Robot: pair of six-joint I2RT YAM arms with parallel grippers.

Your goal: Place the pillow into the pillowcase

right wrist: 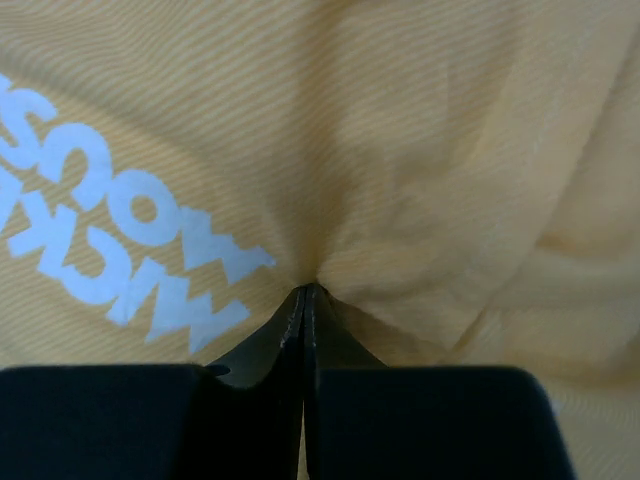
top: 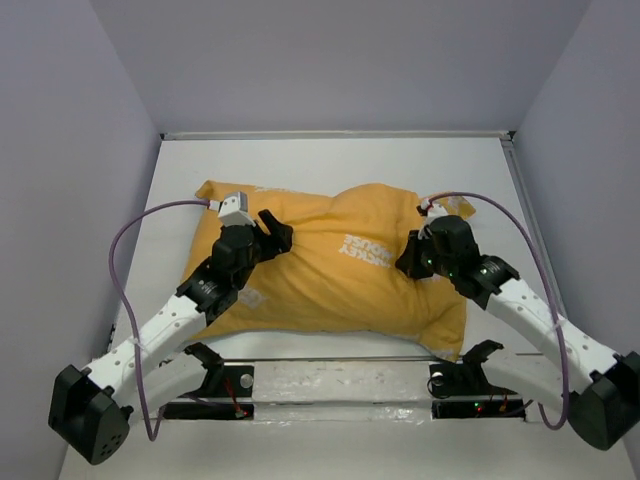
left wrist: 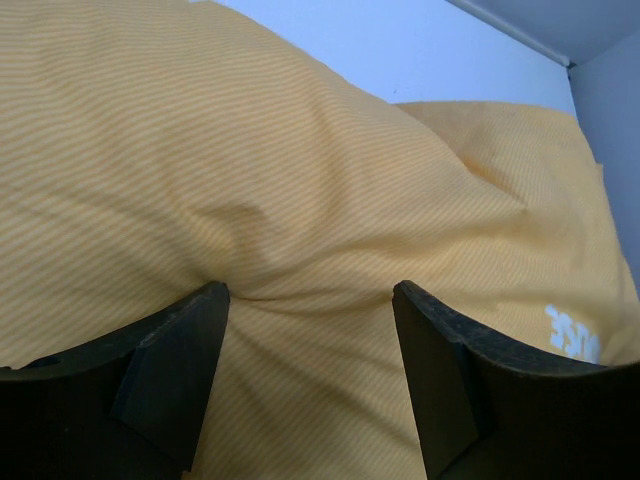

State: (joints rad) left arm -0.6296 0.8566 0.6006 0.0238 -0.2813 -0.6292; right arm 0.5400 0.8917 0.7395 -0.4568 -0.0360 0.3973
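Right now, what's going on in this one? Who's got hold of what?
Two robot arms are working a mustard-yellow pillowcase lying plump on the table. The left gripper is open, its fingers pressed into the fabric. The right gripper is shut, pinching a pucker of cloth beside the white lettering. No pillow shows, so it is probably inside already.

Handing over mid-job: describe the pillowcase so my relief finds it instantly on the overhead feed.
Start from the white table that fills the overhead view. At its middle lies the pillowcase, a plump mustard-yellow sack. Nothing else is coloured fabric, and it carries white lettering; the left end effector rests open on it, while the right end effector pinches it.
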